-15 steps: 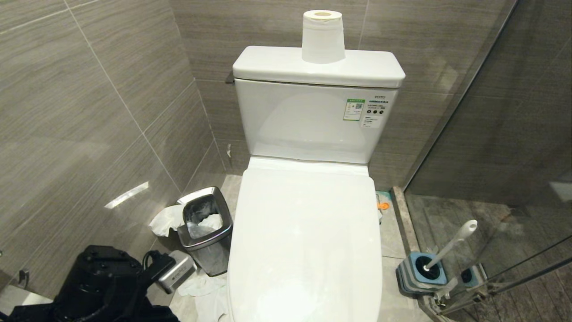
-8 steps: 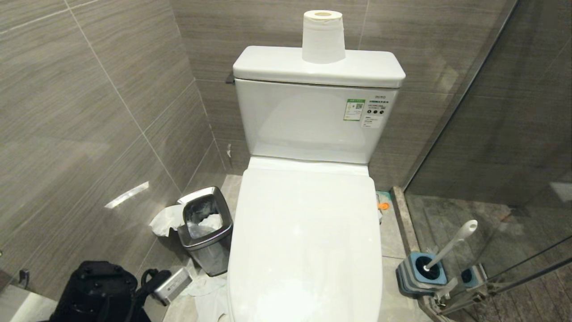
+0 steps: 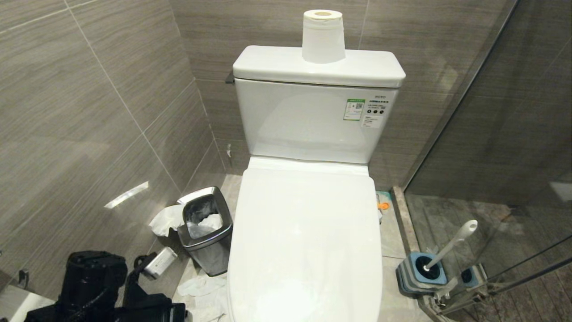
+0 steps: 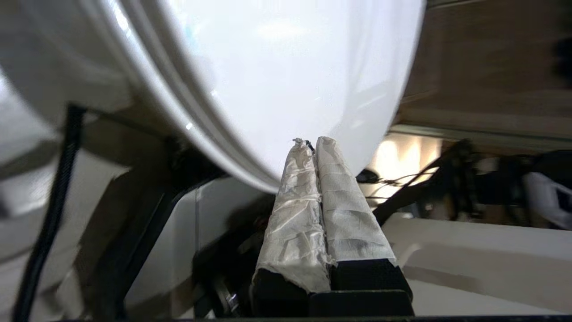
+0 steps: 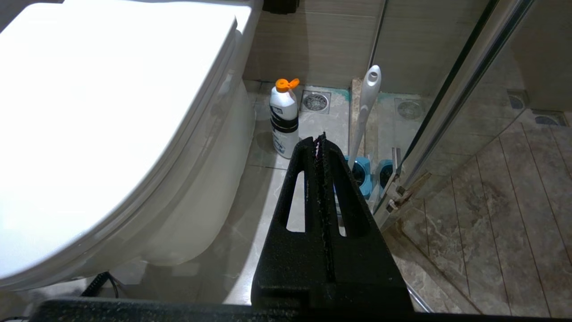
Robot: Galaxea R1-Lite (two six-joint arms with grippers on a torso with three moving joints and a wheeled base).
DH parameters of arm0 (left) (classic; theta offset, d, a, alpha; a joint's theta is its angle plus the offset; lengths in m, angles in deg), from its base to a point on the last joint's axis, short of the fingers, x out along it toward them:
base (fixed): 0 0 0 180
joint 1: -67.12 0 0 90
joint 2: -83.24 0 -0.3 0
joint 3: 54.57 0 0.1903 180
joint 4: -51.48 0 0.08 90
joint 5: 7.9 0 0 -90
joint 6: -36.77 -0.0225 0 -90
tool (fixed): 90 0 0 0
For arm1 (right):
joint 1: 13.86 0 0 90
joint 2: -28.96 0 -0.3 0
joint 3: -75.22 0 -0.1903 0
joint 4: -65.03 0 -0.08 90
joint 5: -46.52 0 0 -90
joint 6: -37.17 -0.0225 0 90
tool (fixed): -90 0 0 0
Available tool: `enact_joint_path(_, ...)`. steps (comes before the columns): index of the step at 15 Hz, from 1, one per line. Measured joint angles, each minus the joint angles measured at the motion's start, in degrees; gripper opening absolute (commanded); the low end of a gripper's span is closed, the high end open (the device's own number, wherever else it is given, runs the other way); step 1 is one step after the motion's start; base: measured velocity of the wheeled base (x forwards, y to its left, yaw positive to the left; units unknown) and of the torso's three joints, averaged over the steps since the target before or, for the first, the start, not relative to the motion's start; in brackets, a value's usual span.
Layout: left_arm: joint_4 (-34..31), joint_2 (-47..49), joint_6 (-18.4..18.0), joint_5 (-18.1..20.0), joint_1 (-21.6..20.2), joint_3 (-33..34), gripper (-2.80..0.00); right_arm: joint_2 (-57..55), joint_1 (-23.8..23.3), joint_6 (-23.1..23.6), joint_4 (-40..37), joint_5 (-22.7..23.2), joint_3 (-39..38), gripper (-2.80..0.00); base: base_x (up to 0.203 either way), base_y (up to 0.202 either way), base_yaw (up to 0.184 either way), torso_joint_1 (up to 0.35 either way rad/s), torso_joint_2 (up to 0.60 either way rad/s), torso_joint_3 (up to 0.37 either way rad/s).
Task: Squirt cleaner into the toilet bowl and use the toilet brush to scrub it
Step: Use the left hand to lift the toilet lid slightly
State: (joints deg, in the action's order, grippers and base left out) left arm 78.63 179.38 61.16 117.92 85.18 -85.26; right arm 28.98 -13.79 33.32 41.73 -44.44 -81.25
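Note:
The white toilet bowl (image 3: 308, 232) stands in the middle with its lid down, so the basin is hidden. The lid's front edge (image 4: 290, 67) fills the left wrist view. My left gripper (image 4: 313, 142), its fingers wrapped in pale tape, is shut and empty just before that edge. The left arm (image 3: 94, 277) shows low at the left. The toilet brush (image 3: 451, 243) leans in its blue-and-grey holder (image 3: 420, 273) on the floor to the right. My right gripper (image 5: 321, 136) is shut and empty above the floor, short of the toilet brush (image 5: 368, 103) and a white bottle with an orange cap (image 5: 284, 118).
A steel waste bin (image 3: 205, 228) with crumpled tissue stands left of the toilet, with more tissue (image 3: 201, 286) on the floor. A paper roll (image 3: 322, 38) sits on the tank. A glass shower door (image 3: 491, 134) closes off the right. Tiled walls stand close on the left and behind.
My left arm has swung at the lower left; its silver wrist box has shifted left and slightly up. The toilet, brush and bin have not moved.

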Motion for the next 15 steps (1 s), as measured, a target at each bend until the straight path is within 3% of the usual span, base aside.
enact_joint_path(2, 6.5, 2.4, -0.1, 7.9, -4.4, 1.0, -2.8, 0.0, 0.0, 0.0, 0.0, 0.0, 0.0, -2.8, 0.0, 0.0, 0.0, 0.0, 0.0, 0.0)
enact_joint_path(5, 9.8, 5.2, -0.9, 17.7, -11.5, 1.5, -2.8, 0.0, 0.0, 0.0, 0.0, 0.0, 0.0, -2.8, 0.0, 0.0, 0.0, 0.0, 0.0, 0.0)
enact_joint_path(8, 13.3, 10.3, -3.4, 19.6, -16.7, 1.8, -2.8, 0.0, 0.0, 0.0, 0.0, 0.0, 0.0, -2.8, 0.0, 0.0, 0.0, 0.0, 0.0, 0.0)
enact_joint_path(11, 16.7, 14.9, -3.7, 20.7, -21.1, 2.7, -2.8, 0.0, 0.0, 0.0, 0.0, 0.0, 0.0, -2.8, 0.0, 0.0, 0.0, 0.0, 0.0, 0.0)
enact_joint_path(15, 16.7, 16.8, -2.4, 27.5, -24.4, 4.3, -2.8, 0.0, 0.0, 0.0, 0.0, 0.0, 0.0, -2.8, 0.0, 0.0, 0.0, 0.0, 0.0, 0.0)
